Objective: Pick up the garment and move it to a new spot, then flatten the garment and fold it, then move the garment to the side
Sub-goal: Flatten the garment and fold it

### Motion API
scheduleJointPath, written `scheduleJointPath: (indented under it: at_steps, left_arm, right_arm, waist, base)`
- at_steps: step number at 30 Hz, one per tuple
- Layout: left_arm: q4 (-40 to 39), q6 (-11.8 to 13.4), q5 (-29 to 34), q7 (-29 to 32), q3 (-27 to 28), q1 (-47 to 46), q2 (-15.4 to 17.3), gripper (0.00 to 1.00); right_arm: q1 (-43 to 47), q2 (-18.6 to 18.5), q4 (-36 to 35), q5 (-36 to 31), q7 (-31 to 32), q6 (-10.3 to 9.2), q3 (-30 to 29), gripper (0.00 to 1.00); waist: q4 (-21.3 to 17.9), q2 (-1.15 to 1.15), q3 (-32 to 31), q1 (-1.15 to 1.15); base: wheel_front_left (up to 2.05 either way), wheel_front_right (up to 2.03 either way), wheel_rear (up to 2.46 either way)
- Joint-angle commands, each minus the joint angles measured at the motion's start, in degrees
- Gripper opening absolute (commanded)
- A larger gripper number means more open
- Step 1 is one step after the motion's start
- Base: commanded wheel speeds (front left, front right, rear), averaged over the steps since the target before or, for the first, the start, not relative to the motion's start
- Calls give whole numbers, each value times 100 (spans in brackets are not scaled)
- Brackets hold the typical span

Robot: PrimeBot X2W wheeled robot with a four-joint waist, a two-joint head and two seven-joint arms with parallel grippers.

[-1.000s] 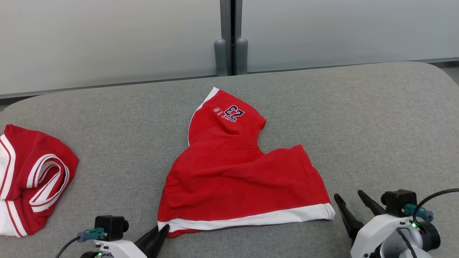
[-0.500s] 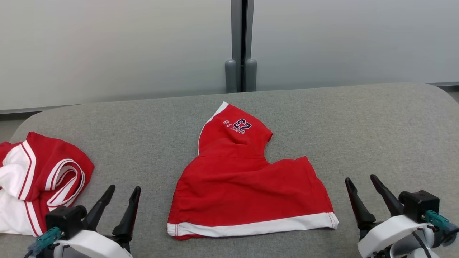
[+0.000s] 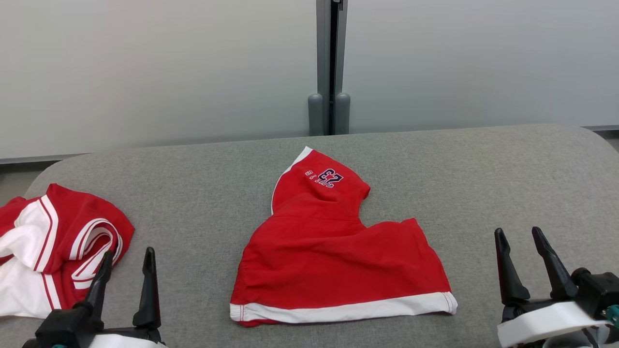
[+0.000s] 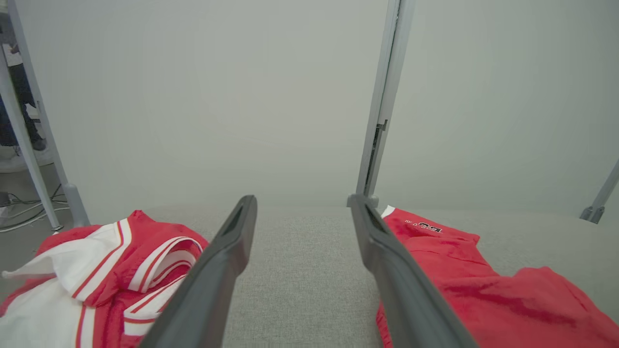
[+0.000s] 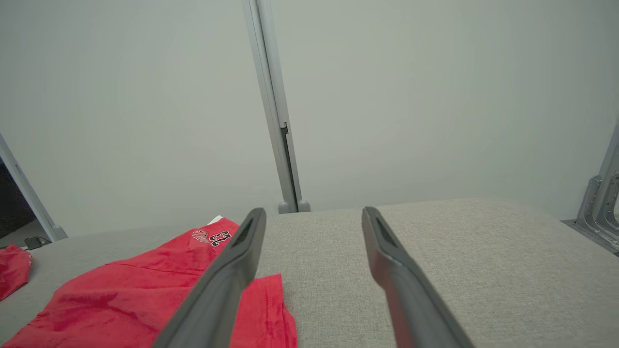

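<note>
Red garment (image 3: 338,261) lies spread near the middle of the grey table (image 3: 483,183) in my head view. It has a white band along its near edge, and a narrower part with a dark "23" print points toward the far edge. A crumpled red-and-white cloth (image 3: 53,251) sits well apart from it at the table's left end. My left gripper (image 3: 129,252) is at the lower left, between the cloth and the garment. Its fingers are spread wide with nothing in them, and the tip of the outer finger overlaps the cloth's edge in the picture. My right gripper (image 3: 518,231) is at the lower right, just beyond the garment's near right corner. It is equally wide apart and empty, and clear of the fabric. A grey post (image 3: 330,67) splits the pale wall behind the table.

From the left wrist, the left gripper (image 4: 303,199) shows both fingers parted over bare table and gripping nothing. The garment (image 4: 483,299) lies to the right of them and the cloth (image 4: 96,270) to the left. I cannot tell whether either finger touches fabric.

From the right wrist, the right gripper (image 5: 314,210) is wide apart with grey table and a corner of the garment showing between its fingers. The garment (image 5: 145,290) lies to the left, with its edge passing behind the left finger. A scrap of the cloth (image 5: 14,270) shows at the far left edge.
</note>
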Motion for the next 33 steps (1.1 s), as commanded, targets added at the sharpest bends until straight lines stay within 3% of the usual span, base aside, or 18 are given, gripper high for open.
scheduleJointPath:
  at_steps: [1,10,16,27,33]
  left_arm:
    - [-36,20,88,-25,94,29,-17,100]
    - [94,-406,717,-27,706,240,-687,100]
    - [219,-692,951,-28,959,287,-953,100]
    - [467,-1087,1246,-27,1216,339,-1250,100]
    - [727,-1269,1098,378,971,187,-1255,100]
  right_arm:
    - [45,20,-31,-50,-41,11,-31,100]
    - [10,15,79,-83,-44,11,86,100]
    - [12,-27,122,-58,-44,12,105,100]
    - [55,-86,236,-57,-35,12,117,100]
    - [25,-166,546,203,483,12,270,100]
  waist:
    - [0,0,-5,0]
    - [25,0,5,0]
    - [51,0,-17,0]
    - [88,0,-59,0]
    - [148,0,-65,0]
  base:
    - [0,0,0]
    - [0,0,0]
    - [0,0,0]
    - [0,0,0]
    - [0,0,0]
